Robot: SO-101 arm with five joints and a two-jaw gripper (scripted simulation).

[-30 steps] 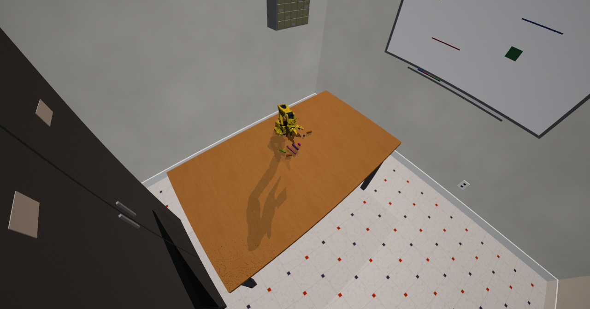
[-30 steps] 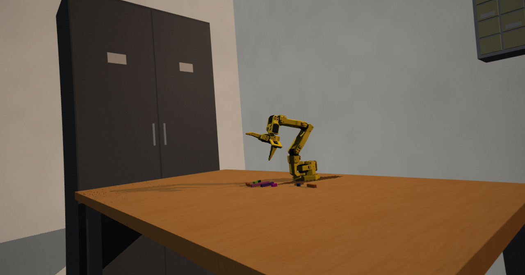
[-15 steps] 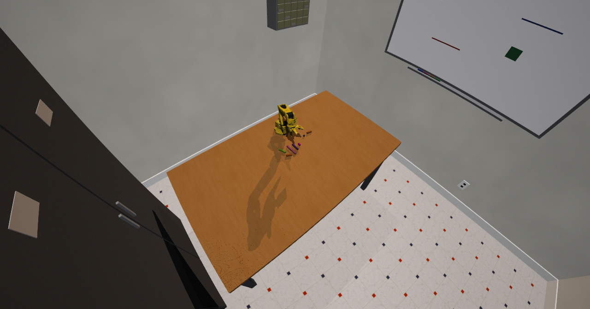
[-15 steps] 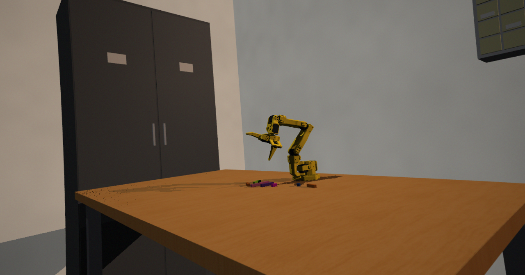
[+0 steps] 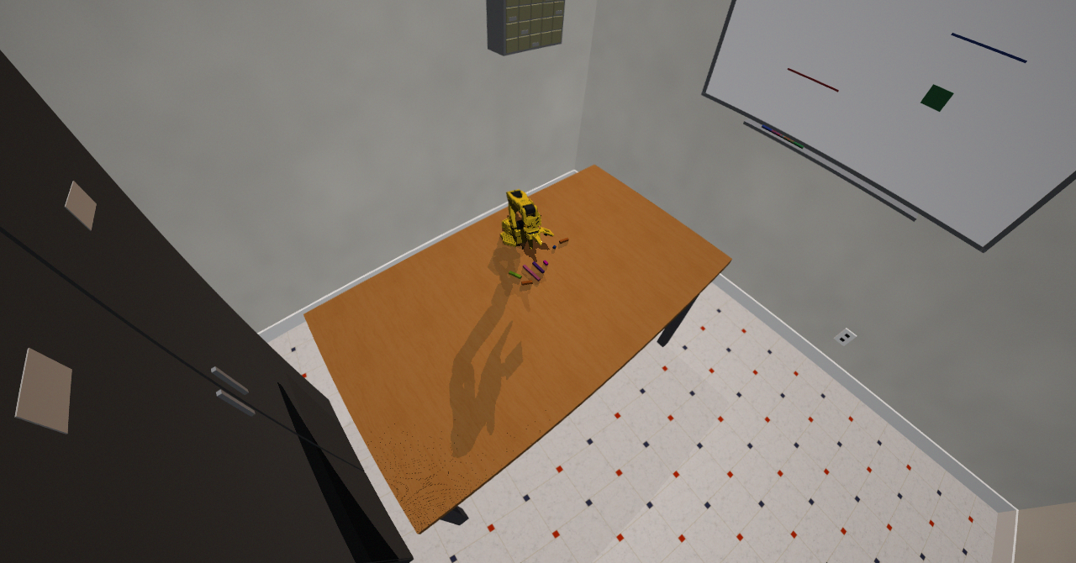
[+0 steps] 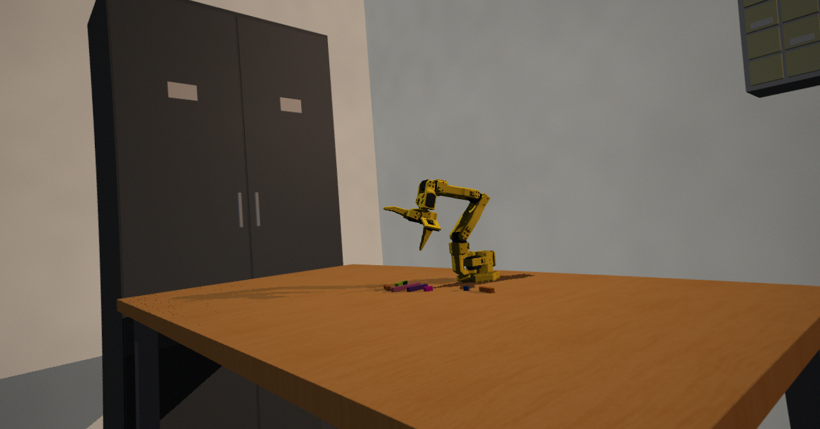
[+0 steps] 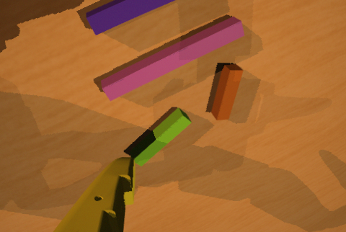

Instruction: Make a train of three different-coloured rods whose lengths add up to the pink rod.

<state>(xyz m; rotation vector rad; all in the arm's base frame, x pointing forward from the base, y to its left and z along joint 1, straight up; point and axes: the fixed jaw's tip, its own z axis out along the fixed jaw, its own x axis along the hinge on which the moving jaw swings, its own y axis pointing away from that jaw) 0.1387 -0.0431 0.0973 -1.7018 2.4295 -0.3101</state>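
My gripper (image 5: 545, 239) (image 6: 402, 228) is open and empty, high above the table; one jaw shows in the wrist view, its tip overlapping the near end of the lime rod (image 5: 514, 275) (image 7: 169, 127). The pink rod (image 5: 530, 273) (image 6: 403, 287) (image 7: 173, 60) lies roughly parallel to the purple rod (image 5: 538, 267) (image 6: 417, 287) (image 7: 149, 5), apart from it. One orange rod (image 5: 526, 282) (image 6: 387, 286) (image 7: 227, 93) lies beside the pink rod, near one end. The magenta rod (image 5: 545, 262) (image 6: 428, 289) lies past the purple one. The blue rod (image 5: 554, 246) (image 6: 466, 288) and another orange rod (image 5: 564, 239) (image 6: 486, 289) lie farther off. No rods stand end to end.
The wooden table (image 5: 616, 281) (image 6: 516, 346) carries the arm's base near its wall-side edge. The arm's shadow falls across the lime rod and the table. A dark cabinet (image 6: 172, 168) stands beyond one end of the table.
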